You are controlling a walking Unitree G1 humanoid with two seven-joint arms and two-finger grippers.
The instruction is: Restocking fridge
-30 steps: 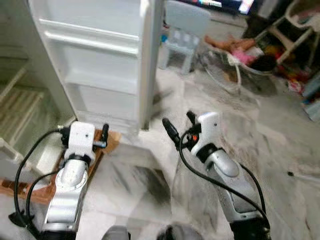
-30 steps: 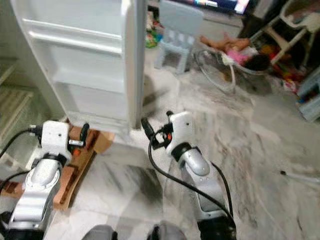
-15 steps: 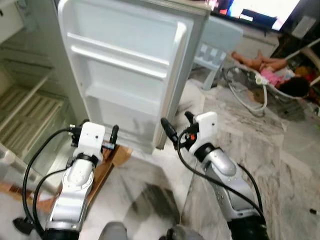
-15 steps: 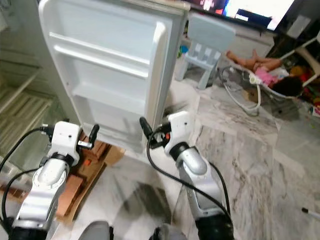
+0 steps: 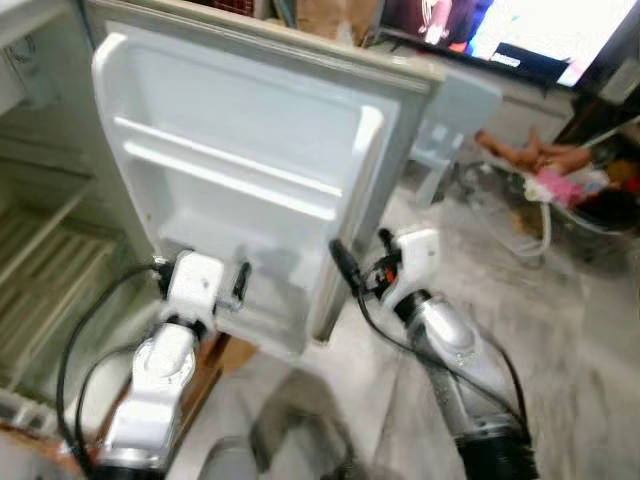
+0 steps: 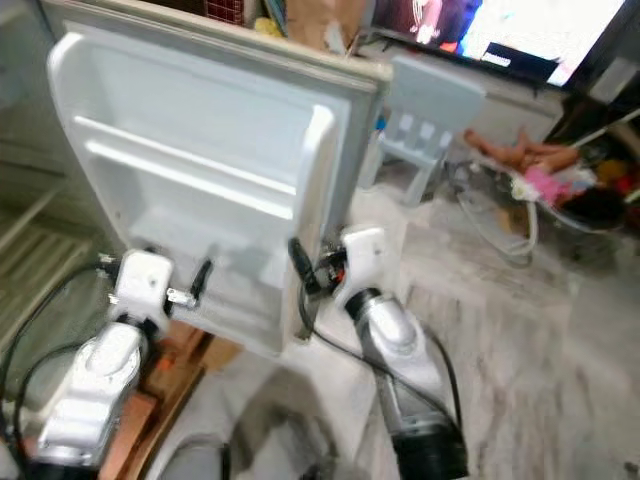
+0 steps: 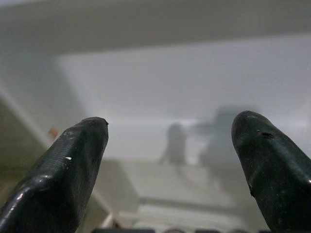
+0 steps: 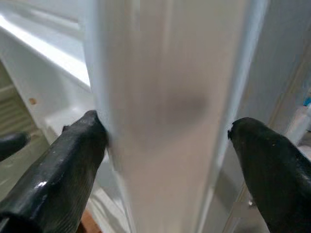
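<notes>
The right gripper [image 8: 163,160] is straddling the free edge of the fridge door [image 5: 250,190], fingers spread, one pad touching its inner face; squaring up before clamping looks wise. The left gripper [image 7: 170,160] is hovering released before the door's bottom shelf [image 5: 265,320]. Nearby, a small chair [image 6: 425,125], a small child in a baby bouncer and the wooden pallet [image 6: 160,375] underfoot are crowding the floor.

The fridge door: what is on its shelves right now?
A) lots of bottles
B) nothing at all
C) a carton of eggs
B: the fridge door hangs open and its white door shelves are bare, with no bottles or eggs on them.
</notes>
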